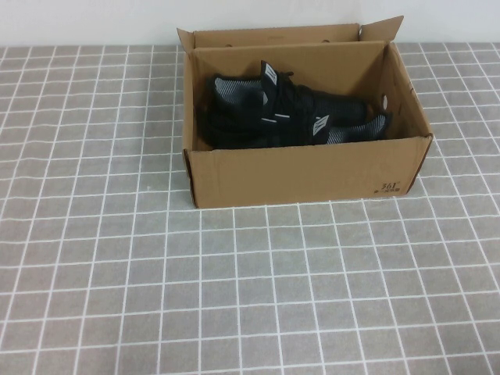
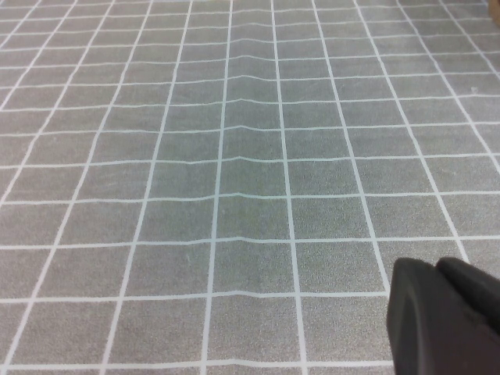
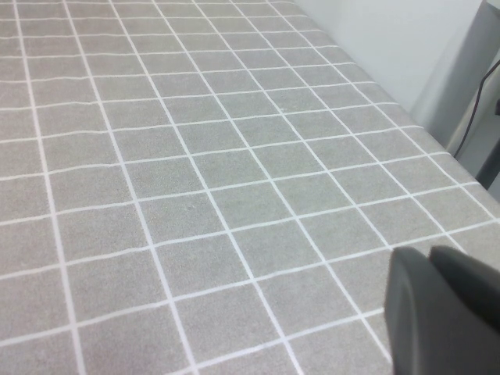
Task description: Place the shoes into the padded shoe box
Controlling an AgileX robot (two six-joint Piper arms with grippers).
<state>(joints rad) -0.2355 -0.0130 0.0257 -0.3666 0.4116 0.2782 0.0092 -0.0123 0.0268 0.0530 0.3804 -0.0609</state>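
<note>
high view: both black knit sneakers [image 1: 293, 113] already lie in the brown corrugated cardboard box [image 1: 305, 176] at twelve o'clock, long axes three-to-nine. left gripper [image 2: 445, 316] and right gripper [image 3: 441, 308] hang over bare grey tiled cloth [image 1: 234, 297], neither visibly nearer; finger state cannot be told.

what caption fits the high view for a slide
Both black sneakers lie inside the open cardboard box on the grey tiled cloth; neither arm's tool is in view.

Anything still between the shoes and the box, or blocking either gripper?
Nothing visible. Both shoes already lie inside the cardboard shoe box, flaps upright. Neither arm shows in the high view. The left gripper and right gripper each appear only as a dark edge over bare grid tablecloth, away from the box.
</note>
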